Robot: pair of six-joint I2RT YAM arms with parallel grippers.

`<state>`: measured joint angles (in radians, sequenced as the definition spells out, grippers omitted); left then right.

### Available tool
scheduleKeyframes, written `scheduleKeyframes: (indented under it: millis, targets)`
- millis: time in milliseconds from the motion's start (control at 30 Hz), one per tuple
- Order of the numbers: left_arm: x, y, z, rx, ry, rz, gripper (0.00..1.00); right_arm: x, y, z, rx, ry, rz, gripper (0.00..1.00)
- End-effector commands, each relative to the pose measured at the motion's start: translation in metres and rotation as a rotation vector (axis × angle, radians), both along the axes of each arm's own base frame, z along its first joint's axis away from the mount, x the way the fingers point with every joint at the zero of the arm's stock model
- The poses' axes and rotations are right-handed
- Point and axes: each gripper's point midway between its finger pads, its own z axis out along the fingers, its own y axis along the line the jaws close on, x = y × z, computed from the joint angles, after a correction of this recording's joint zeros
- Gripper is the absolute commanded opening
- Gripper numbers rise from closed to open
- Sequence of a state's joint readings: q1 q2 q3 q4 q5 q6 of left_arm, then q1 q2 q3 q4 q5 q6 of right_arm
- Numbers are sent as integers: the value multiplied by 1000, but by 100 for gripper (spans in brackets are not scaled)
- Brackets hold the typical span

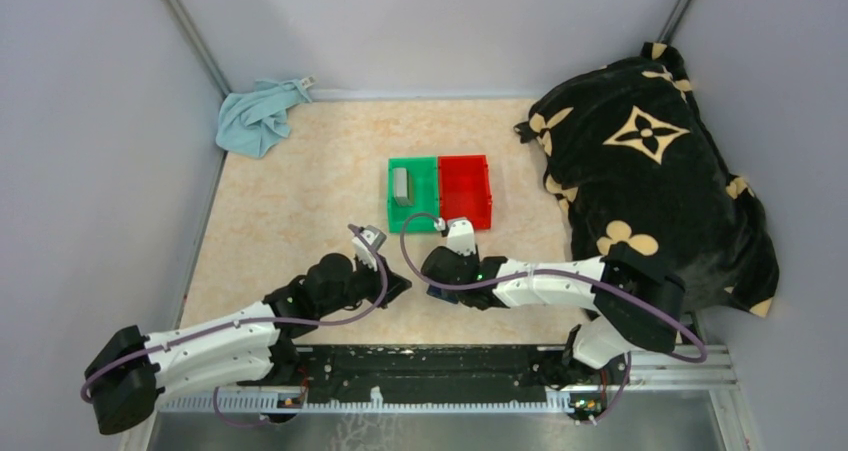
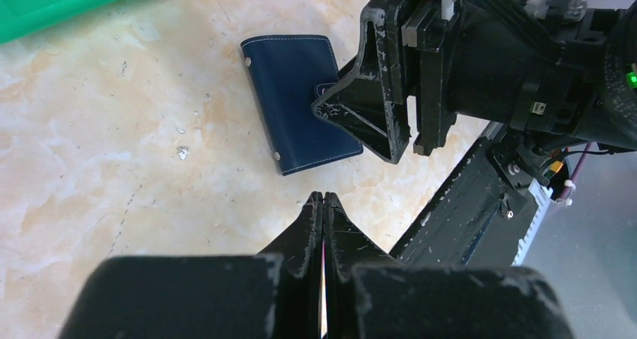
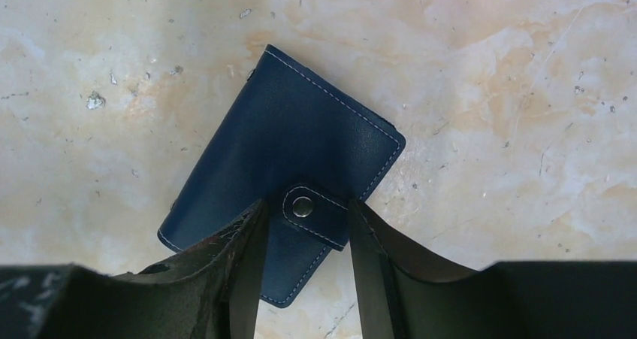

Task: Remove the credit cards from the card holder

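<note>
The navy card holder (image 3: 300, 140) lies closed and flat on the table, its snap tab (image 3: 303, 206) fastened. My right gripper (image 3: 308, 207) is open, one finger on each side of the snap tab, low over the wallet's edge. In the left wrist view the card holder (image 2: 297, 102) lies just beyond my left gripper (image 2: 323, 198), which is shut and empty, a short gap from the wallet. In the top view both grippers, left (image 1: 400, 284) and right (image 1: 432, 276), are close but do not touch, and the right one hides most of the wallet. One grey card (image 1: 401, 184) stands in the green bin (image 1: 425, 211). No other card shows.
A red bin (image 1: 466, 189) stands beside the green one, just beyond the grippers. A black flower-patterned blanket (image 1: 655, 181) is heaped on the right side. A light blue cloth (image 1: 258, 116) lies in the far left corner.
</note>
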<state>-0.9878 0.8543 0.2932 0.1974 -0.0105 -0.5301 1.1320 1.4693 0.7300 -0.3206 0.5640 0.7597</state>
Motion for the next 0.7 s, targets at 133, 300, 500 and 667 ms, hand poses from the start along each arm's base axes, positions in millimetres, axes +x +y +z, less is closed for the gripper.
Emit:
scheduleKeyframes:
  millis: [133, 300, 500, 667]
  targets:
    - [1, 7, -2, 3, 4, 36, 0, -8, -13, -18, -76, 51, -39, 29]
    - [1, 9, -3, 7, 5, 41, 0, -11, -10, -20, -47, 64, -50, 12]
    - [0, 11, -3, 6, 4, 46, 0, -11, -9, -17, -27, 66, -64, 0]
    - [-1, 11, 1, -11, 2, 42, 0, -12, 5, -3, 123, 79, -36, 0]
